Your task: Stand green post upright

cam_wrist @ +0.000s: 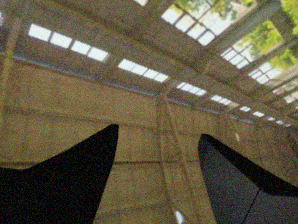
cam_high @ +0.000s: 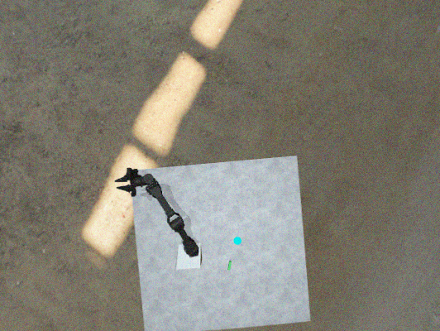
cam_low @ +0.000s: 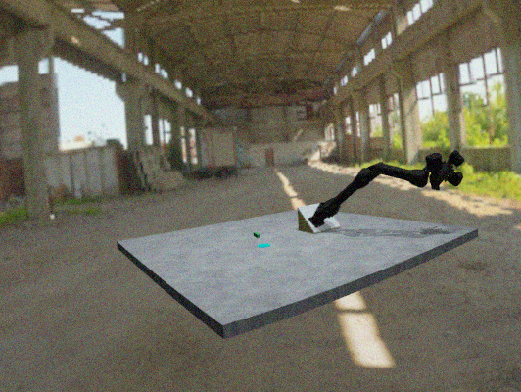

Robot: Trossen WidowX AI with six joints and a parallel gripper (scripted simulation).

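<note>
The green post (cam_high: pixel 229 265) (cam_low: pixel 257 235) lies flat on the grey table (cam_high: pixel 248 298) (cam_low: pixel 245 289), a short way from the cyan circle (cam_high: pixel 237 240) (cam_low: pixel 263 245) and apart from it. My gripper (cam_high: pixel 117 184) (cam_low: pixel 457 168) (cam_wrist: pixel 159 136) is far from both, stretched out past the table's edge on the other side of the arm's base and raised high. Its fingers stand partly apart with nothing between them. The wrist view shows only the hall's roof between the two dark fingers.
The arm's white wedge base (cam_high: pixel 184 261) (cam_low: pixel 305 219) stands on the table near the post and circle. The table floats above a concrete floor (cam_high: pixel 351 103) with sunlit patches.
</note>
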